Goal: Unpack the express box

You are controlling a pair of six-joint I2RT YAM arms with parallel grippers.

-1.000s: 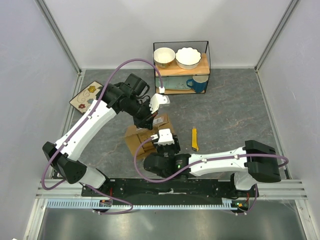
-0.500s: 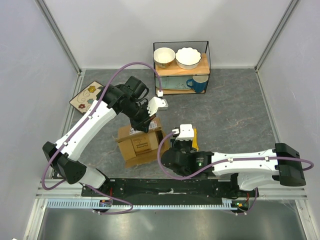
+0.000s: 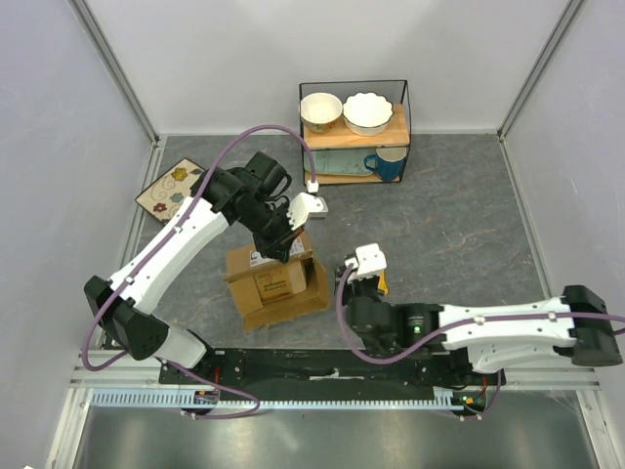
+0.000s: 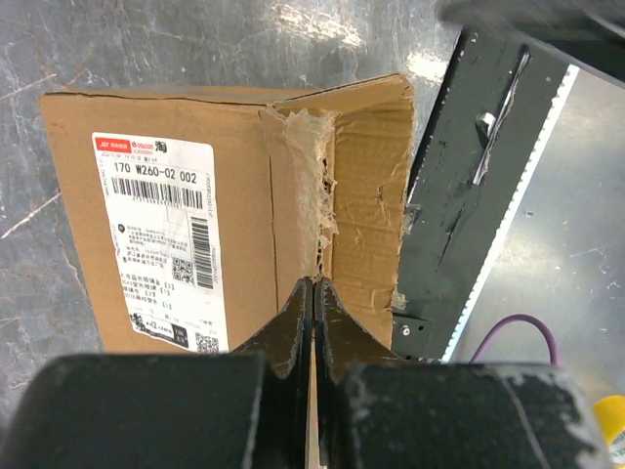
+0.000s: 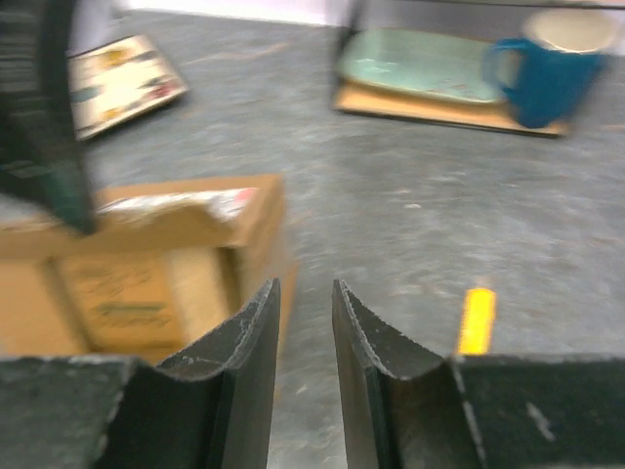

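Observation:
The express box [image 3: 276, 285] is a brown carton left of centre, its white label [image 4: 161, 234] on one side and torn clear tape along its opened seam. My left gripper [image 3: 284, 244] is shut on a thin cardboard flap at the box's far upper edge, and the flap's edge shows between the fingertips [image 4: 298, 313]. A smaller printed brown package [image 5: 117, 298] shows in the box's open side. My right gripper [image 5: 305, 288] hovers to the right of the box [image 5: 186, 225], jaws apart with nothing between them. In the top view my right gripper [image 3: 354, 281] is clear of the carton.
A yellow utility knife [image 5: 476, 320] lies on the table just right of my right gripper. A wire shelf [image 3: 354, 132] at the back holds two bowls, a blue mug [image 5: 547, 73] and a green plate [image 5: 420, 63]. A flowered coaster [image 3: 171, 188] lies far left.
My right arm has drawn back from over the box toward the right and up. The box has shifted left in my left gripper's hold, its open side now showing.

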